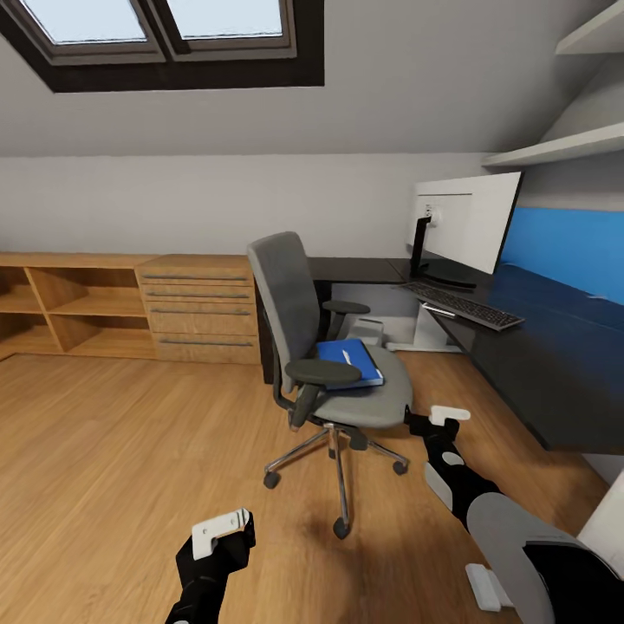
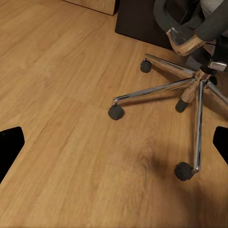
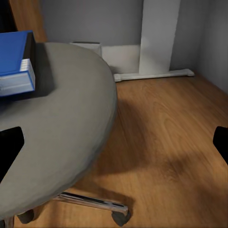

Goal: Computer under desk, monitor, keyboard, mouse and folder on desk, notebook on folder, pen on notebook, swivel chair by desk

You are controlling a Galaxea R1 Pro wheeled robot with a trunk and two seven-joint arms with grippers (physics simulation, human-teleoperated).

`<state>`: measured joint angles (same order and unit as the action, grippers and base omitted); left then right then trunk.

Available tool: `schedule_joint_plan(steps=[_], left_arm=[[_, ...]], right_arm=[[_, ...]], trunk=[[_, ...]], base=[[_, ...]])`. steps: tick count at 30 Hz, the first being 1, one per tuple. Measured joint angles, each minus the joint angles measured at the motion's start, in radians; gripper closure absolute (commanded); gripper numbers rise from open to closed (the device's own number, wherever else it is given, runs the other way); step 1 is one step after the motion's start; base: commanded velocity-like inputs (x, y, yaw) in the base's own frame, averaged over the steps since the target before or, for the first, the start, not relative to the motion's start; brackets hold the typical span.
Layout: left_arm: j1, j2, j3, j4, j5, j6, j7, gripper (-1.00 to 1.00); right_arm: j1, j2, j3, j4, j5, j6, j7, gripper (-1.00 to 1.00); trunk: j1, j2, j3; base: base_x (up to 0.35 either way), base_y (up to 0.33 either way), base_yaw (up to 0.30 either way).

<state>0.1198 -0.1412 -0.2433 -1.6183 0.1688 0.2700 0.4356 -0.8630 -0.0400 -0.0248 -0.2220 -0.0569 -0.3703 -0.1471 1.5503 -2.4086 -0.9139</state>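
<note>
Swivel chair (image 1: 334, 347) stands on the wood floor (image 1: 130, 451) just in front of the desk (image 1: 537, 364), turned partly away from it, and serves as the landmark for everything else. On its grey seat lies the blue folder (image 1: 349, 362), with a thin white pen (image 1: 347, 356) resting on top; the right wrist view shows a paler slab stacked at the folder's edge, likely the notebook (image 3: 16, 78), though it is hard to be sure. Behind the chair, on the desk's black top, the monitor (image 1: 468, 221) shows its white back, and the keyboard (image 1: 459, 305) lies just before its stand. Beyond the chair, low under the desk near a white leg, a pale box may be the computer (image 1: 368, 331). To the chair's far side along the wall stands a light wood cabinet (image 1: 130, 305). The right gripper (image 1: 442, 420) hovers just beside the seat's front edge, fingers spread apart and holding nothing. The left gripper (image 1: 221, 530) hangs over bare floor near the chrome base (image 2: 190, 90), its fingers likewise parted and empty.
</note>
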Motion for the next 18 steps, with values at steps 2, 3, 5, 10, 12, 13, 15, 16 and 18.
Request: schedule_joint_plan(steps=[2, 3, 5, 10, 12, 13, 15, 16, 18], left_arm=[[0.000, 0.000, 0.000, 0.000, 0.000, 0.000, 0.000, -1.00], [0.000, 0.000, 0.000, 0.000, 0.000, 0.000, 0.000, -1.00], [0.000, 0.000, 0.000, 0.000, 0.000, 0.000, 0.000, -1.00], [0.000, 0.000, -0.001, 0.000, 0.000, 0.000, -0.001, -1.00], [0.000, 0.000, -0.001, 0.000, 0.000, 0.000, -0.001, -1.00], [0.000, 0.000, -0.001, 0.000, 0.000, 0.000, -0.001, -1.00], [0.000, 0.000, -0.001, 0.000, 0.000, 0.000, -0.002, -1.00], [0.000, 0.000, -0.001, 0.000, 0.000, 0.000, -0.002, -1.00], [0.000, 0.000, -0.001, 0.000, 0.000, 0.000, -0.002, -1.00]], right_arm=[[0.000, 0.000, 0.000, 0.000, 0.000, 0.001, 0.000, -1.00], [0.000, 0.000, 0.000, -0.001, 0.000, 0.001, 0.000, -1.00], [0.000, 0.001, -0.001, -0.001, 0.000, 0.001, 0.000, -1.00], [0.000, 0.000, -0.003, -0.001, 0.000, 0.000, -0.001, -1.00], [0.000, 0.000, -0.003, -0.001, 0.000, 0.002, -0.002, -1.00], [0.000, 0.000, -0.002, -0.001, 0.000, 0.003, -0.002, -1.00], [0.000, 0.000, -0.002, -0.001, 0.000, 0.002, -0.002, -1.00], [0.000, 0.000, -0.002, -0.001, 0.001, 0.002, -0.002, -1.00], [0.000, 0.000, -0.002, -0.001, 0.001, -0.002, -0.002, -1.00]], trunk=[[0.000, 0.000, 0.000], [0.000, 0.000, 0.000], [0.000, 0.000, 0.000], [0.000, 0.000, 0.000], [-0.001, 0.000, 0.000], [-0.001, 0.000, 0.000], [-0.001, 0.000, 0.000], [-0.001, 0.000, 0.000], [-0.001, 0.000, 0.000]], base=[[0.000, 0.000, 0.000], [0.000, 0.000, 0.000], [0.000, 0.000, 0.000], [0.139, 0.000, 0.000], [0.301, 0.000, 0.000], [0.317, 0.000, 0.000], [0.318, 0.000, 0.000], [0.318, 0.000, 0.000], [0.313, 0.000, 0.000]])
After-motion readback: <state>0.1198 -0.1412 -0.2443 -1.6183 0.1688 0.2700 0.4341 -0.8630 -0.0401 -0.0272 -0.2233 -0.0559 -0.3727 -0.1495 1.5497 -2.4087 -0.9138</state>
